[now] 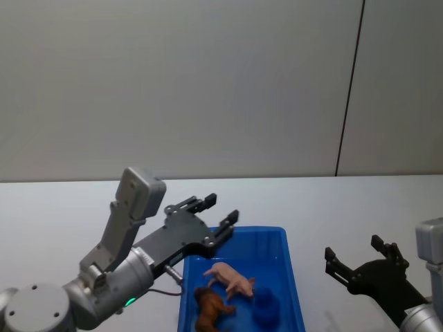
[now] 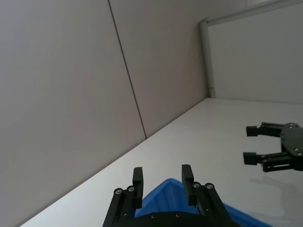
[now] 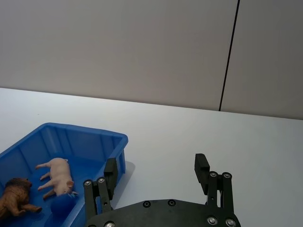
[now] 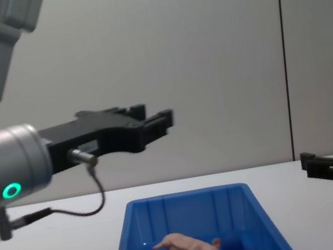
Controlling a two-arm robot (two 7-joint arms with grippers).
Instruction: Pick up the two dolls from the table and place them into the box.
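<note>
Lying inside the blue box (image 1: pixel 277 242) were the 2 dolls: the pink pig (image 1: pixel 232 279) sprawled on its side near the middle of the floor, and the brown shaggy figure (image 1: pixel 211 309) just nearer and to the left of it, the 2 close together but whether touching could not be told. A dark blue rounded object (image 1: pixel 265 305) sat on the box floor just right of the pig. The box stood on the white table (image 1: pixel 69 214), near the robot and roughly central. The left gripper (image 1: pixel 213 218) hung in the air above the box's far left corner, its fingers (image 2: pixel 137 182) spread apart and holding nothing. The right gripper (image 1: pixel 354 259) was well to the right of the box, above bare tabletop, its fingers (image 3: pixel 202 166) likewise spread wide and empty.
</note>
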